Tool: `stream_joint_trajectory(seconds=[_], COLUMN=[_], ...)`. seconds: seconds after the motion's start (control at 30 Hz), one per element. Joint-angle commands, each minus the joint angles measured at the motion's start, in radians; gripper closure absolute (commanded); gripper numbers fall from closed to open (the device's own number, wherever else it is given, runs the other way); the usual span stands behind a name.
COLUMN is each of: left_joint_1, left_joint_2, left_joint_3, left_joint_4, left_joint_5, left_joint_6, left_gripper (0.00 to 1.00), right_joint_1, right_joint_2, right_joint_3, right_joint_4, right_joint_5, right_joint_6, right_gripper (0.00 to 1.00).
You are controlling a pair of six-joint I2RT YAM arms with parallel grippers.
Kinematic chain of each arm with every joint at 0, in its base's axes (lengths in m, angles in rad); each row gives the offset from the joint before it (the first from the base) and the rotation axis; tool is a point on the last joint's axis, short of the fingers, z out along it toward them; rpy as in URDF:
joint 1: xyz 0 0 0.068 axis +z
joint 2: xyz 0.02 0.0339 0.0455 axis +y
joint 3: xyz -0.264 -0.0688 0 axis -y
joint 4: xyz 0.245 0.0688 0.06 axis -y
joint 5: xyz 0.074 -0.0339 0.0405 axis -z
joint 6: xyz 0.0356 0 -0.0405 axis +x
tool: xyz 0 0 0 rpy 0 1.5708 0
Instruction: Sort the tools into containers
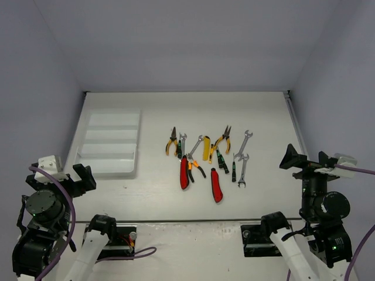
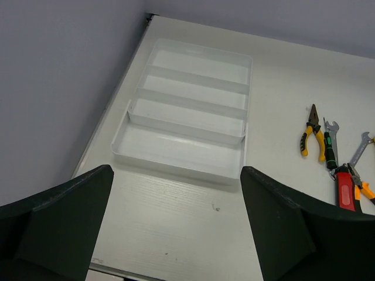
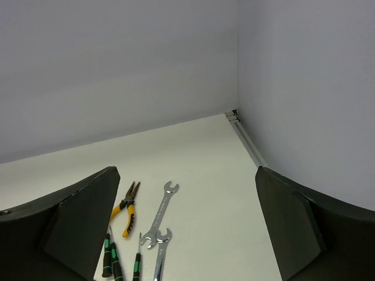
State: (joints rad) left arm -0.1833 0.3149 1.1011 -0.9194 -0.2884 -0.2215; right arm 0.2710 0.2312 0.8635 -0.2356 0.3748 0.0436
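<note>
The tools lie in a loose cluster at the table's middle: orange-handled pliers [image 1: 171, 142], two red cutters [image 1: 184, 172], a yellow cutter [image 1: 206, 149], black-green screwdrivers [image 1: 222, 161] and silver wrenches [image 1: 243, 143]. The containers are the long compartments of a white tray [image 1: 109, 171] at the left, all empty. My left gripper [image 1: 73, 175] hovers open near the tray's front edge [image 2: 176, 167], nothing between its fingers [image 2: 176, 175]. My right gripper [image 1: 307, 161] hangs open to the right of the cluster; in its wrist view [image 3: 186, 170] I see pliers [image 3: 126, 208], a wrench [image 3: 161, 213] and screwdrivers [image 3: 108, 257].
Grey walls close the table on the back, left and right. A metal rail [image 3: 246, 137] runs along the right edge. Both arm bases [image 1: 108, 234] sit at the near edge.
</note>
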Motion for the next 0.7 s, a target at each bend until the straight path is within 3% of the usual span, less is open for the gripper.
stream_joint_trajectory(seconds=[0.0,0.27,0.43,0.67], left_joint_1=[-0.002,-0.002,-0.002,-0.067], left_joint_2=[0.055,0.254,0.481,0.735], left_joint_3=[0.044,0.171,0.235,0.175], left_joint_4=[0.014,-0.018,-0.010,0.081], left_joint_5=[0.046,0.214,0.374,0.500], left_joint_6=[-0.018,-0.100,-0.211,-0.367], left_gripper=[0.12,0.12,0.12,0.12], right_joint_1=[0.010,0.009,0.010,0.010], right_joint_2=[0.074,0.172,0.221,0.239], right_joint_3=[0.002,0.015,0.008,-0.030], right_joint_4=[0.073,0.055,0.037,0.012], right_joint_5=[-0.014,0.008,0.009,-0.034], right_joint_6=[0.025,0.085,0.131,0.173], right_gripper=[0.00,0.00,0.00,0.00])
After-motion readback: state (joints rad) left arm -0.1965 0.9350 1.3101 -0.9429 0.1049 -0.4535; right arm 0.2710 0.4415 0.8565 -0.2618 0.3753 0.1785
